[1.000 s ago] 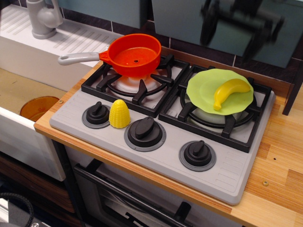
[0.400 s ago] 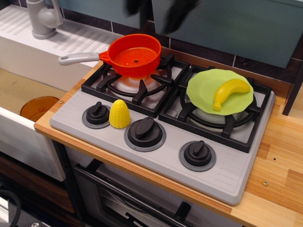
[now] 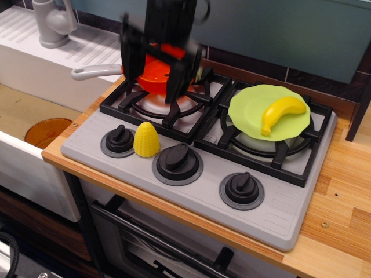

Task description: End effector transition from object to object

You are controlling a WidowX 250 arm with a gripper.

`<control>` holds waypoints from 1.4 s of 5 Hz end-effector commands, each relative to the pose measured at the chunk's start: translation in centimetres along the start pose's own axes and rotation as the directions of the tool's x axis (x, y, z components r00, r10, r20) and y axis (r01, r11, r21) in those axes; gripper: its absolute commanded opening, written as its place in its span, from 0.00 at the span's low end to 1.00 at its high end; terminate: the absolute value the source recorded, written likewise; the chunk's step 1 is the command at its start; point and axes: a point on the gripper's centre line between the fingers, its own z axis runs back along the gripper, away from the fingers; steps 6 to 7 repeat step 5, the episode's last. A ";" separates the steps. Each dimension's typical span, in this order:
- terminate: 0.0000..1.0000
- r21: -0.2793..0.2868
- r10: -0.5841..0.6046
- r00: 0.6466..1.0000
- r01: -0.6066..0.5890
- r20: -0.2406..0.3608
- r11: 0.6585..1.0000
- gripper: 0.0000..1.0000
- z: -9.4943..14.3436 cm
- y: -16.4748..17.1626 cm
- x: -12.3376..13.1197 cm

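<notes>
Wooden bench [image 3: 342, 191] fills the lower right of the frame, and on it sits the grey toy stove [image 3: 191, 174] with its three black knobs [image 3: 177, 161] along the near edge. Nothing down here has shifted: the yellow corn cob [image 3: 146, 139] stands upright between the left and middle knobs, as it did a second ago. Farther back on the right, the green plate [image 3: 268, 111] lies on the right burner grate with the yellow banana [image 3: 280, 112] resting on it, both untouched.

What has changed is me. A second ago my pincer [image 3: 152, 87] was a dark blur high in the upper right, above the plate and banana; a moment later it was only a smear along the top edge at centre. Now it has swung across and dropped over the left burner in the upper middle, its black fingers [image 3: 173, 81] pointing down in front of the orange pan [image 3: 165, 72], which sits on the left grate with its grey handle [image 3: 95, 72] reaching toward the left. I read that as the crossing from the banana side to the pan side being nearly finished.

My fingers look spread apart with nothing between them, though motion blur softens their edges. Whether the tips already touch the pan I cannot tell; they overlap it in the frame. Beyond, at far upper left, the grey tap [image 3: 52, 23] stands by the sink [image 3: 23, 116].
</notes>
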 end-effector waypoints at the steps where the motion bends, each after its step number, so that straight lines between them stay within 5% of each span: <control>1: 0.00 0.015 0.029 0.991 -0.031 0.132 0.999 1.00 -2.3 0.5 1.1; 4: 0.00 0.015 0.034 0.989 -0.037 0.145 0.999 1.00 -3.6 0.3 0.9; 5: 1.00 0.015 0.034 0.989 -0.037 0.145 0.999 1.00 -3.6 0.3 0.9; 7: 1.00 0.015 0.034 0.989 -0.037 0.145 0.999 1.00 -3.6 0.3 0.9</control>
